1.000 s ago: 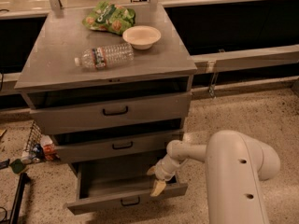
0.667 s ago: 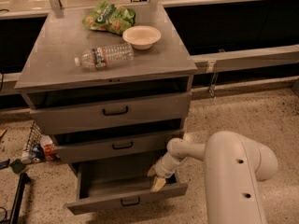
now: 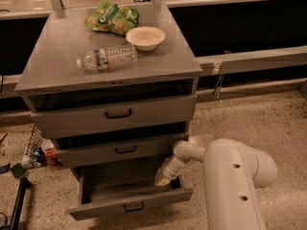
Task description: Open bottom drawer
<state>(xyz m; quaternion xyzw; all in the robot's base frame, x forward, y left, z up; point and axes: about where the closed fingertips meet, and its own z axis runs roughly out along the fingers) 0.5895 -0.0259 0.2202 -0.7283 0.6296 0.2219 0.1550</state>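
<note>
Three-drawer grey cabinet [image 3: 115, 114] | bottom drawer [image 3: 129, 206], lowest, stood pulled well out | bowl [image 3: 145, 36], water bottle [image 3: 106, 57], green bag [image 3: 112, 18] on top | arm reached down from right, gripper [image 3: 162, 178] inside drawer's right end, closed

The bottom drawer [image 3: 103, 208] stands pulled out, its inside showing. The gripper [image 3: 163, 177] sits at the drawer's right front, just inside its side wall. High above the drawer, the table [image 3: 160, 66] carries a water bottle [image 3: 106, 57], bowl [image 3: 145, 37] and green bag [image 3: 112, 17].

Pincer [image 3: 162, 178] at right wall of bottom drawer [image 3: 111, 206] — bottle [image 3: 108, 57] left of bowl [image 3: 145, 37] on cabinet top [image 3: 55, 44].
</note>
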